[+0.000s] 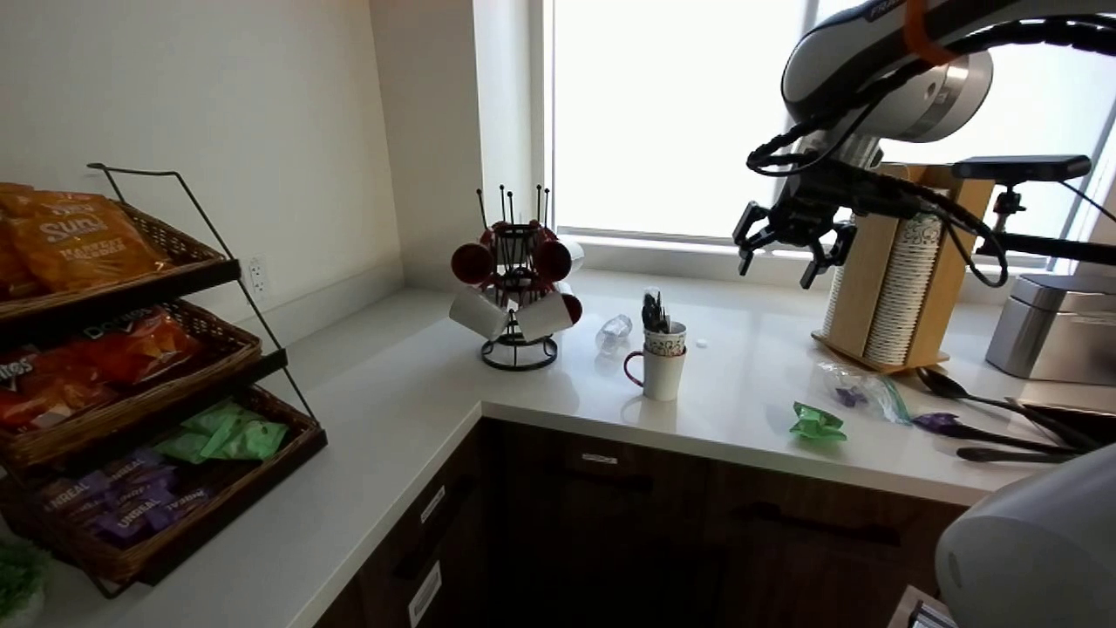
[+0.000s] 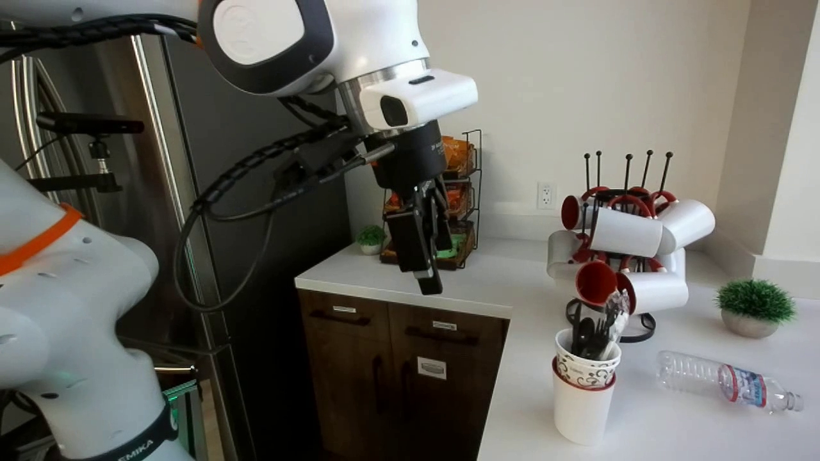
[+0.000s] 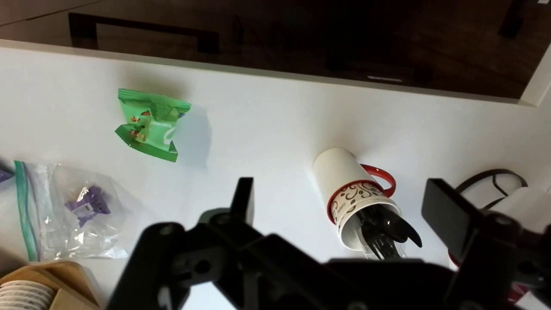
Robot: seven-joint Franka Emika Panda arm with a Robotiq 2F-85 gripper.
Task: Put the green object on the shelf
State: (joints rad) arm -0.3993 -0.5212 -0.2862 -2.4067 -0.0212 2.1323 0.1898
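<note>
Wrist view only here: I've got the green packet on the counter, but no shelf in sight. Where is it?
Observer: Round the corner. Both exterior views show the shelf on the other leg of the counter.
Operator: Anything green on it?
Observer: Yes, green bags lie in its lowest tray.
Operator: And is my tool clear of the counter?
Observer: Yes. In an exterior view the tool hangs in the air above the counter, its fingertips touching nothing.
</note>
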